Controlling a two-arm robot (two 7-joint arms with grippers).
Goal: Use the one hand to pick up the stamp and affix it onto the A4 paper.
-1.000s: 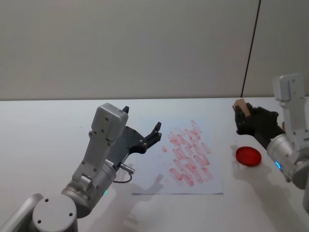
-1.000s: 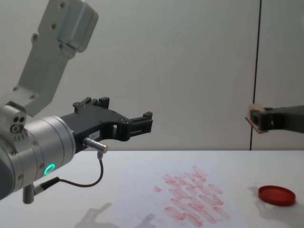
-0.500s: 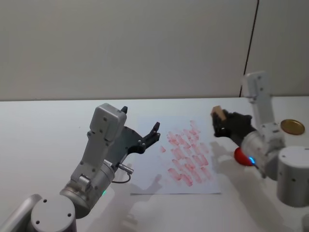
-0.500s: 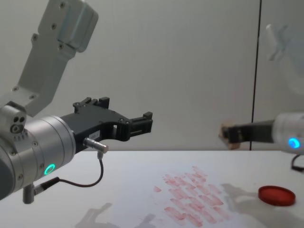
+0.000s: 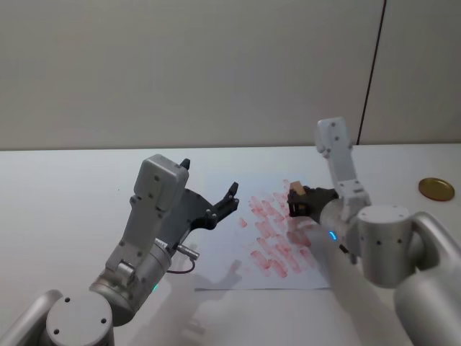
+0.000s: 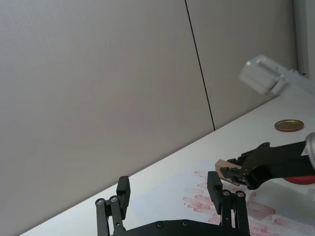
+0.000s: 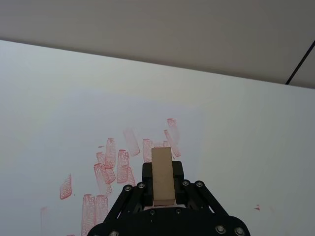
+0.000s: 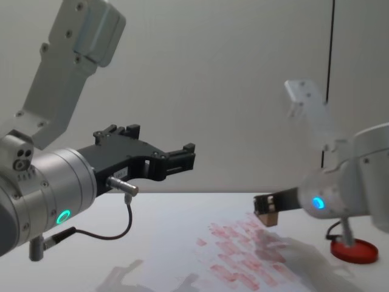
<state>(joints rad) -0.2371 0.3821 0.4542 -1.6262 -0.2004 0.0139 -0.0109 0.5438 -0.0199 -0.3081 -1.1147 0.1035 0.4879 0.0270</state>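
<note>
Ideally the right gripper (image 5: 297,202) would bring the stamp (image 5: 295,189) straight down with its printing face flat to the A4 paper (image 5: 227,252), press evenly, then lift off vertically so the mark does not smear. From these views the sheet looks loose on the table, so a sideways drag could shift it, and a sticky face might lift it. Most of the right half of the sheet is crowded with red prints, and the stamp hangs over the far right part of that cluster, so a fresh mark there would probably overlap old ones. Bare paper lies to the left and along the near edge. The fingers are pinched on the wooden block, which sticks out just past their tips. In the chest view it hangs a little above the sheet, not touching. The right arm reaches in from the right across the right edge of the paper, its gripper slanting downward and pointing left and far, with the red ink pad (image 8: 354,250) on the table to its right. The left gripper (image 6: 168,182) is parked, raised over the left of the table, fingers spread and empty.
</note>
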